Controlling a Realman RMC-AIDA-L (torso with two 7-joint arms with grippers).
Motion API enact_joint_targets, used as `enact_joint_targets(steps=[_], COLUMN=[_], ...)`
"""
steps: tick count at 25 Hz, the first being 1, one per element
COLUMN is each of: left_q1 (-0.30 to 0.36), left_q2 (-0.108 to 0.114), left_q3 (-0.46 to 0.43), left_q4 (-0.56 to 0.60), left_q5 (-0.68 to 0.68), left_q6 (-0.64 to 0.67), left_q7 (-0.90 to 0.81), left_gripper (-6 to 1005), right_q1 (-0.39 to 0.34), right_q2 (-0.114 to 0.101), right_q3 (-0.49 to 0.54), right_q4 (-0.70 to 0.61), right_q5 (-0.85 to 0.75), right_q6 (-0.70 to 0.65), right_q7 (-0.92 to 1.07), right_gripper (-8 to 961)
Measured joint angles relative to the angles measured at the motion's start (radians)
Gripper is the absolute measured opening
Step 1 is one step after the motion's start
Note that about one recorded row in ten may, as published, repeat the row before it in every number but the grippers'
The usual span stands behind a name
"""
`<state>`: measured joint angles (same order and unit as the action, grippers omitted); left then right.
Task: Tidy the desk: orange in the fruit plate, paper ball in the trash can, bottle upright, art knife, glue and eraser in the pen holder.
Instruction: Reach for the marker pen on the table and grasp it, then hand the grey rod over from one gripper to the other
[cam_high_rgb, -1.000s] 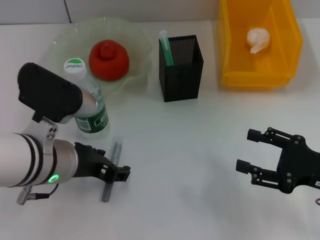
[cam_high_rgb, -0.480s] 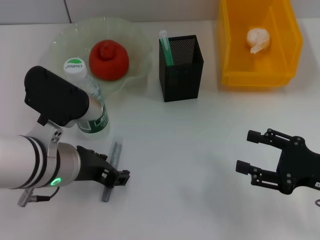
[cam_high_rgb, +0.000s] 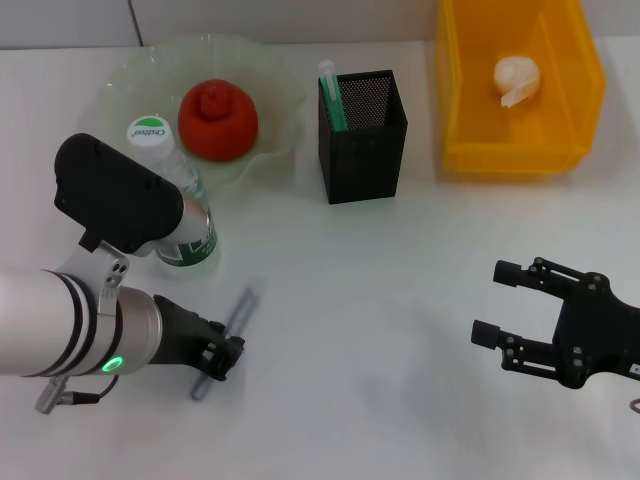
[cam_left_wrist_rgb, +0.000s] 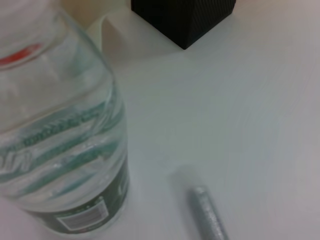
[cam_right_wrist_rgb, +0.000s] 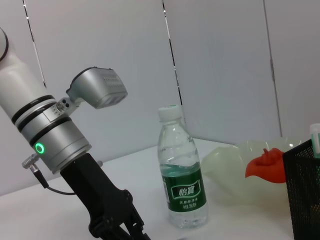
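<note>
Head view: the left gripper (cam_high_rgb: 222, 356) sits low over the white surface (cam_high_rgb: 380, 300), its fingers closing on a slim grey knife (cam_high_rgb: 228, 338) that tilts away from it; the bottle (cam_high_rgb: 172, 200) stands upright just behind, white cap up, beside the plate (cam_high_rgb: 280, 95) holding the orange (cam_high_rgb: 218, 121); a green-tipped glue stick (cam_high_rgb: 331, 92) pokes from the black mesh holder (cam_high_rgb: 362, 135); the paper ball (cam_high_rgb: 517, 79) lies in the yellow bin (cam_high_rgb: 470, 120); the right gripper (cam_high_rgb: 495, 300) hovers well apart at the near right, fingers spread wide and empty; the left wrist view shows the bottle (cam_left_wrist_rgb: 60, 145) close beside the knife (cam_left_wrist_rgb: 207, 212).
</note>
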<state>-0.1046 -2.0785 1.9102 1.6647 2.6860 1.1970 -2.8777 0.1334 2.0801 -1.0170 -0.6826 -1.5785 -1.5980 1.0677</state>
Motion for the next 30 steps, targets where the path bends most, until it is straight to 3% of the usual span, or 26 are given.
enact_joint_targets(steps=[4,15,19,25,30], left_q1=[-0.016,-0.038,-0.038,0.004,0.057], left_q2=[0.001,0.005,0.005,0.006,0.007], left_q3=[0.002,0.018,0.018,0.009,0.001], left_q4=[-0.007,-0.007,0.005,0.13,0.212], left_q5=[0.0,0.007,0.011,-0.066,-0.18], left_q6=[0.014,0.045,0.051,0.029,-0.07], left_q7=[0.0,0.01,0.014,0.088,0.191], left_gripper=[193,121,121,121,121], right_q1=[0.0,-0.008,-0.002,0.011,0.04], right_q2=[0.0,-0.001,-0.001,-0.001,-0.02], right_q3=[0.0,0.041,0.136,0.305,0.413], right_q4=[0.0,-0.014,-0.006,0.022,0.11], right_q5=[0.0,0.01,0.012,0.012,0.012], right_q6=[0.0,-0.049,-0.12,-0.211,-0.319], right_q7=[0.002,0.029,0.046,0.111,0.145], right_gripper=[752,748,746,744,741])
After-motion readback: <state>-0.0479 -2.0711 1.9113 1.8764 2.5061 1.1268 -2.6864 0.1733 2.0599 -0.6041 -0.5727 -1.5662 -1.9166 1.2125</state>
